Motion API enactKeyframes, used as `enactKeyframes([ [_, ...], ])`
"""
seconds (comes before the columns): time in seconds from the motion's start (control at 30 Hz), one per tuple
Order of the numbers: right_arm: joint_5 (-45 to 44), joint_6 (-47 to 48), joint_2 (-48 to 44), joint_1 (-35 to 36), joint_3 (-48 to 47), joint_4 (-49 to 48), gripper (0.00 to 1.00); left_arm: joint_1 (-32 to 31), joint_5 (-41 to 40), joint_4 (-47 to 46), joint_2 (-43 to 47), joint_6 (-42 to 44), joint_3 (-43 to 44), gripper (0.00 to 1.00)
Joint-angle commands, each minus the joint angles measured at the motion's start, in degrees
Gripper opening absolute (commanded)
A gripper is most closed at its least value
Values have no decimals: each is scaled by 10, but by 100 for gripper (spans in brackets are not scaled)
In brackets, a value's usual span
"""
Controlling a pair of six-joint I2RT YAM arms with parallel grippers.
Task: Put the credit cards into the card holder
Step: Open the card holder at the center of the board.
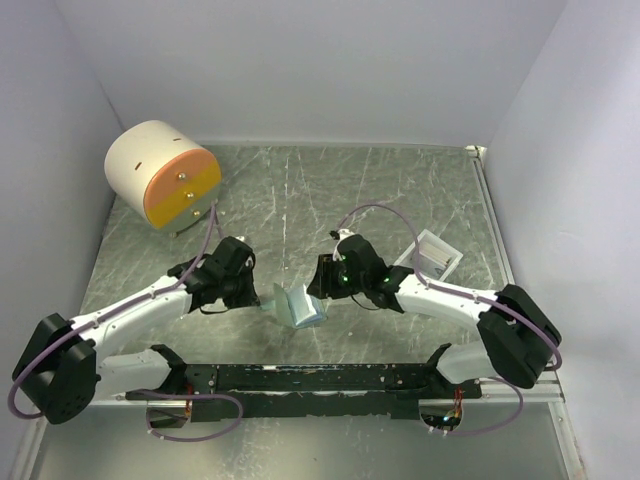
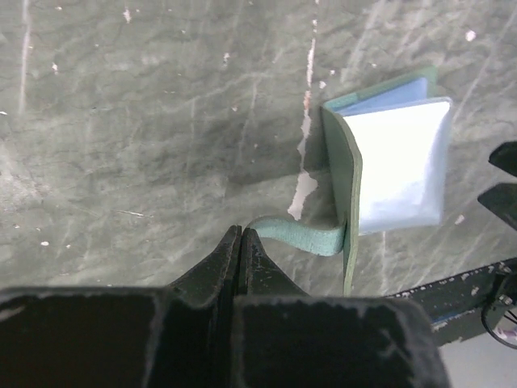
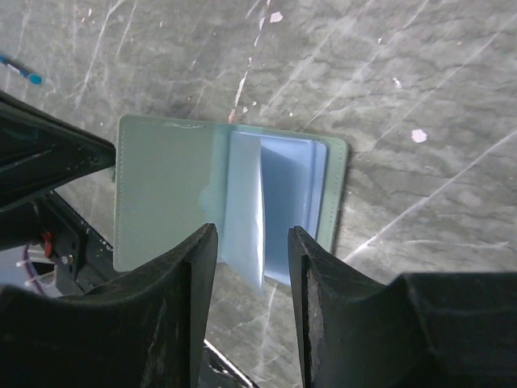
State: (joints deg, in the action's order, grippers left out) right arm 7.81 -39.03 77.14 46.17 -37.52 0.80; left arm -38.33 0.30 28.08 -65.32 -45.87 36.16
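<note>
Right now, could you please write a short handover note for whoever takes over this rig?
Left gripper: jaws shut on the strap of the wallet.
Right gripper: jaws open, at the wallet's blue inner pockets, holding nothing.
Wallet: standing open on the table between the arms.
Cards: none in either gripper; the stripes in the white tray may be cards.
Done: wallet open.
Left: fetch cards, slide them in.

The sage-green card holder [image 1: 298, 305] stands open, pale-blue inside.
</note>
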Motion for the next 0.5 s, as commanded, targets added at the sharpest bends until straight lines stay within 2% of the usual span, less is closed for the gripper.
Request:
enactKeyframes([
  [0.0,33,-35,14,4,12,-45,41,3,-38,19,-24,4,26,8],
  [0.07,52,-53,20,4,23,-73,41,3,-38,15,-31,4,27,9],
  [0.13,69,-70,29,4,36,-97,42,3,-35,5,-38,6,23,15],
  [0.27,71,-97,44,6,46,-117,46,3,-43,11,-52,6,25,18],
  [0.33,80,-105,46,5,53,-137,46,4,-56,22,-51,7,32,27],
  [0.4,96,-112,47,6,59,-162,46,4,-74,42,-47,7,51,40],
  [0.47,111,-114,49,8,60,-181,46,5,-95,70,-41,10,73,47],
])
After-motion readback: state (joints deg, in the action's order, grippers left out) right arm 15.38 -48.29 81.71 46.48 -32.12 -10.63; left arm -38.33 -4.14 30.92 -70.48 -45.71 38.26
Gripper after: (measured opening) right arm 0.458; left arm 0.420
